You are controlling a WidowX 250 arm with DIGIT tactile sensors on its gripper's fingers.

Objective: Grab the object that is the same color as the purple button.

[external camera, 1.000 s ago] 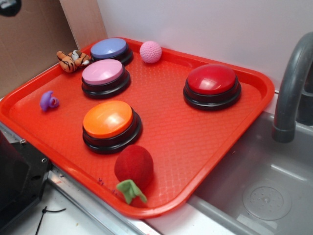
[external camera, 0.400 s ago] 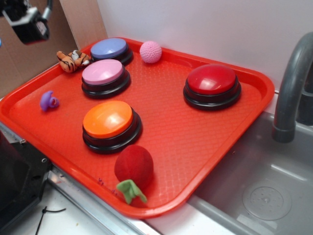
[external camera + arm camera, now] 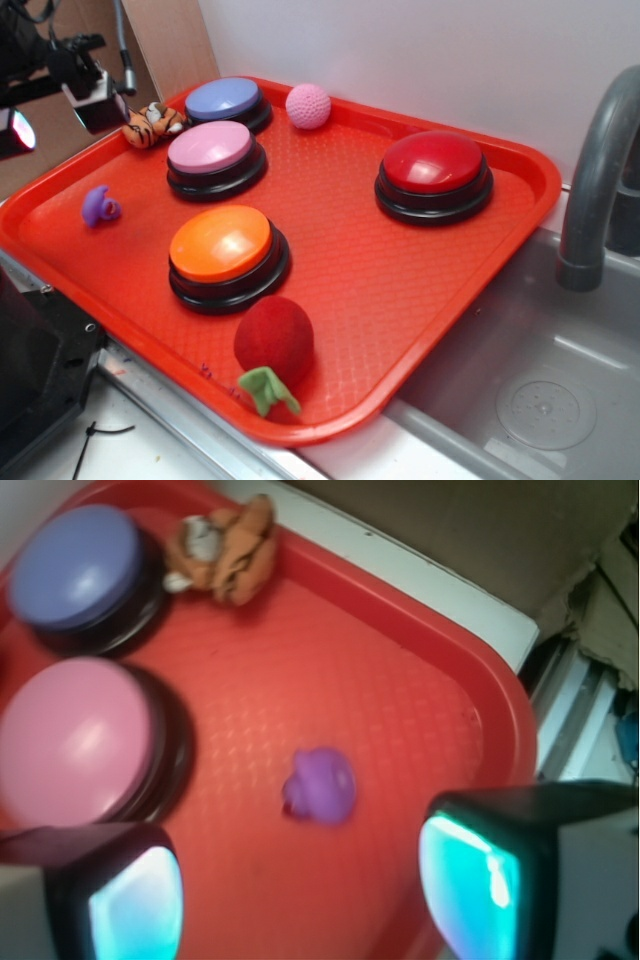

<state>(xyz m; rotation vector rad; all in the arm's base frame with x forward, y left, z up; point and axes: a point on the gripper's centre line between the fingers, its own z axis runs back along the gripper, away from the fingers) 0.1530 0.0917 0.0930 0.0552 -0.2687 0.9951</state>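
Observation:
The object, a tiny violet-purple blob (image 3: 100, 206), lies loose near the left edge of the red tray (image 3: 350, 270). In the wrist view the object (image 3: 322, 785) sits on the tray just ahead of the gap between my fingers, touching neither. My gripper (image 3: 50, 112) hangs open in the air above the tray's left corner, up and left of the object; from the wrist my gripper (image 3: 300, 900) shows two wide-apart fingertips with nothing between them. The purple button (image 3: 224, 99), lavender-topped on a black base, stands at the tray's back; the purple button (image 3: 75, 565) is top left in the wrist view.
Also on the tray are a pink-topped button (image 3: 210, 148), an orange button (image 3: 220, 243), a red button (image 3: 434, 162), a striped tiger toy (image 3: 150, 122), a pink knitted ball (image 3: 308, 105) and a red ball with a green leaf (image 3: 274, 338). A sink (image 3: 540, 390) and grey faucet (image 3: 600, 170) lie to the right.
My gripper has come into view from the top left and moved down and right, toward the tray's left corner. Nothing on the tray has moved.

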